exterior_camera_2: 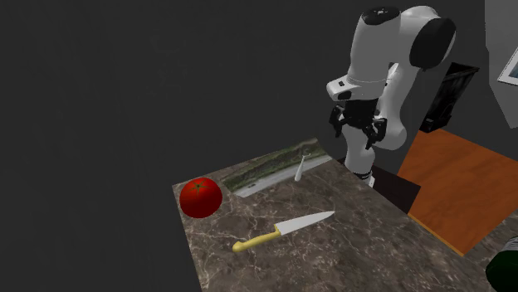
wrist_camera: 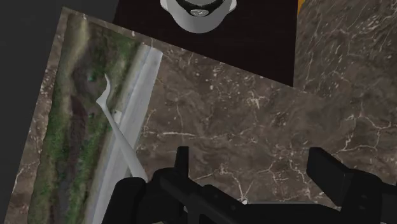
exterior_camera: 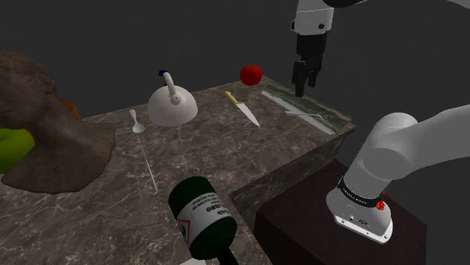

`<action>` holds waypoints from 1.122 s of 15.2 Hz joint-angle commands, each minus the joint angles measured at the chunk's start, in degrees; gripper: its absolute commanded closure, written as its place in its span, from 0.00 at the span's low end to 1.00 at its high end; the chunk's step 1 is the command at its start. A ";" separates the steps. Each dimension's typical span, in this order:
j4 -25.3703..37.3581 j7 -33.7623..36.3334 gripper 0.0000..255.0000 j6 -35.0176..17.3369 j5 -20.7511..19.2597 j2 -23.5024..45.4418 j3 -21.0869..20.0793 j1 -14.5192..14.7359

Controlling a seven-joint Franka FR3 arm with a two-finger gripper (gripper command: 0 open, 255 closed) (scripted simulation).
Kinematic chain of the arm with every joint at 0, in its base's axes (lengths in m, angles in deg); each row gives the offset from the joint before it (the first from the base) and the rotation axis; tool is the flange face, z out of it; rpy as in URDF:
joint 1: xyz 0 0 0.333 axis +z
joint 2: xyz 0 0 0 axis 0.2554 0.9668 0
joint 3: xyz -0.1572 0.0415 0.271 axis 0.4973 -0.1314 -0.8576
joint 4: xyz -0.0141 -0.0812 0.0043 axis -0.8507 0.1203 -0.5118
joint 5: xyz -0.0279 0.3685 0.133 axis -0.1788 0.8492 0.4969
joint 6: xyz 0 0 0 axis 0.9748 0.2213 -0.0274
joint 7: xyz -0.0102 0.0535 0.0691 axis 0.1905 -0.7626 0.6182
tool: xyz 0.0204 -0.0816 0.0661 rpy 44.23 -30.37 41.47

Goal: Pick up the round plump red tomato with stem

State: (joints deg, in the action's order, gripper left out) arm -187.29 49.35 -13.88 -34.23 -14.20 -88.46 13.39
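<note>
Up near the top middle of the shoulder view, the tomato (exterior_camera: 251, 74) sits at the far edge of the table (exterior_camera: 226, 150), left of the pincer (exterior_camera: 304, 84). Probably best if it slides over, centres above the stem, then drops straight so the round thing doesn't roll off. Pincer's wide open, holding nothing, hanging clear of the table.

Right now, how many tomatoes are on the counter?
1. The tomato sits near the far corner of the counter, beyond the yellow-handled knife and apart from it. The brown mound at the shoulder view's left could hide more.
</note>
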 commanded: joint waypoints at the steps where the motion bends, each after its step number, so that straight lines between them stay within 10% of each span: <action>1: 0.00 0.00 0.00 0.00 0.00 0.00 0.00 0.00; 17: 13.15 -44.96 0.00 -11.26 -15.94 20.60 19.48 3.50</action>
State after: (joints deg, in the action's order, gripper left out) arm -175.63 7.41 -24.35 -49.73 4.55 -69.99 16.53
